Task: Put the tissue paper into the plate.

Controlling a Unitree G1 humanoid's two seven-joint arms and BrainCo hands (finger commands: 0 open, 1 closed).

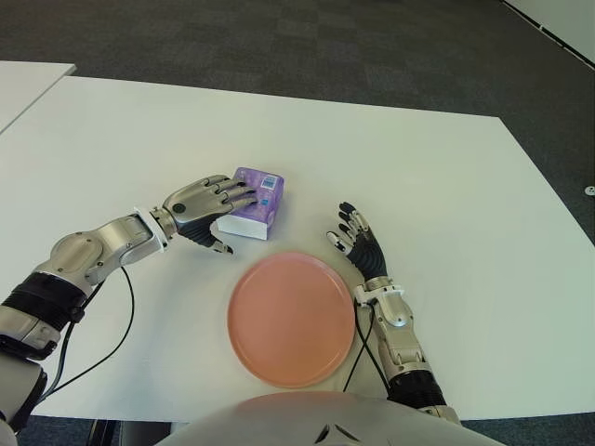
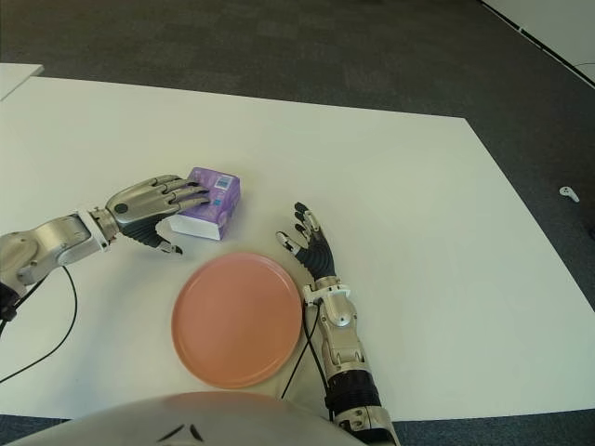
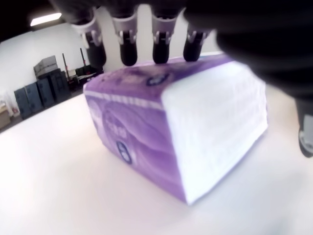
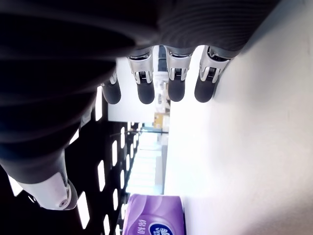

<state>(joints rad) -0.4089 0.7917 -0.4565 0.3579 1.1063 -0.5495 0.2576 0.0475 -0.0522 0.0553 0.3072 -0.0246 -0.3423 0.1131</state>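
A purple pack of tissue paper point(image 1: 256, 200) lies on the white table, just beyond the far left rim of the empty pink plate point(image 1: 291, 319). My left hand point(image 1: 221, 216) reaches over the pack from the left. Its fingers point(image 3: 128, 51) lie stretched across the pack's top, and the thumb point(image 1: 221, 245) hangs by the white end, apart from it. The pack point(image 3: 186, 132) still sits flat on the table. My right hand point(image 1: 351, 232) shows beside the plate's right rim, fingers spread and holding nothing.
The white table point(image 1: 446, 186) stretches wide to the right and behind the pack. Black cables trail off both arms near the front edge. A second table's corner point(image 1: 28, 79) shows at the far left, with dark carpet beyond.
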